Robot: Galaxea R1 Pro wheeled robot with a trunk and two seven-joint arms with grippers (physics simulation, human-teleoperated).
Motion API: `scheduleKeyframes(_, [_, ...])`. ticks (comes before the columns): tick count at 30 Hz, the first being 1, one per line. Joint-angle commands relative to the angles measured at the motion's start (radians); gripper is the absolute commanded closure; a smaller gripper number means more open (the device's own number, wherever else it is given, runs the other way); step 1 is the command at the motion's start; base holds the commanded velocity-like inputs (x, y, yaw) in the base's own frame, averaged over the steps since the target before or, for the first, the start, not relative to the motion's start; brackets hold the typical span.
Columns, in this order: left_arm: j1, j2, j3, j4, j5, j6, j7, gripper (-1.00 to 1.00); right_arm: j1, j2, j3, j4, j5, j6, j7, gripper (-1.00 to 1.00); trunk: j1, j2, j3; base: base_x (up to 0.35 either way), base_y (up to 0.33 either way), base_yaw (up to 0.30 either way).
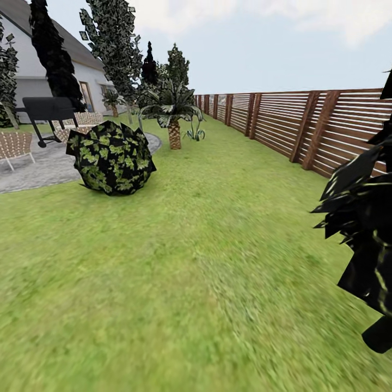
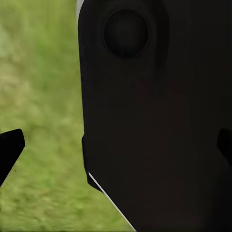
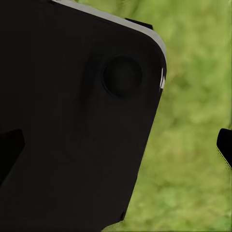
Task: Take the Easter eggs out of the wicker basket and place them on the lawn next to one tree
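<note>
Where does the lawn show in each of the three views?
Head view: lawn covers the lower picture, from the bush to the fence.
Left wrist view: green strip beside the robot's dark body.
Right wrist view: green area beside the same dark body.
Shared landmark: the grass.

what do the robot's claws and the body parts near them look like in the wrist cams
In both wrist views each claw shows as two plain black finger tips at the picture's sides, left claw and right claw, set wide apart. Between them stands a large matte black panel with rounded corners, a thin pale grey edge and a round recessed dimple. No cables or markings are visible.
</note>
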Motion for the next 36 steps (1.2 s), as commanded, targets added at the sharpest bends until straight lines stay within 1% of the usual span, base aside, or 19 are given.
scheduleKeyframes(1, [0.0,0.0,0.0,-0.001,0.0,0.0,0.0,-1.0,-0.001,0.0,0.004,0.001,0.003,-0.004,0.0,-1.0,0.0,0.0,-0.001,0.284,0.134,0.0])
scheduleKeyframes(7, [0.0,0.0,0.0,-0.001,-0.001,0.0,0.0,-1.0,-0.001,0.001,0.004,0.001,0.003,-0.004,0.0,-1.0,0.0,0.0,-0.001,0.284,0.134,-0.039])
scheduleKeyframes(27, [0.0,0.0,0.0,-0.001,-0.001,0.0,0.0,-1.0,-0.001,0.001,0.004,0.001,0.003,-0.005,0.0,-1.0,0.0,0.0,-0.001,0.284,0.134,-0.242])
scheduleKeyframes(36, [0.0,-0.001,0.0,-0.001,-0.001,0.0,0.0,-1.0,-0.001,0.003,0.003,-0.001,-0.004,-0.004,0.0,-1.0,0.0,0.0,-0.001,0.284,0.134,-0.016])
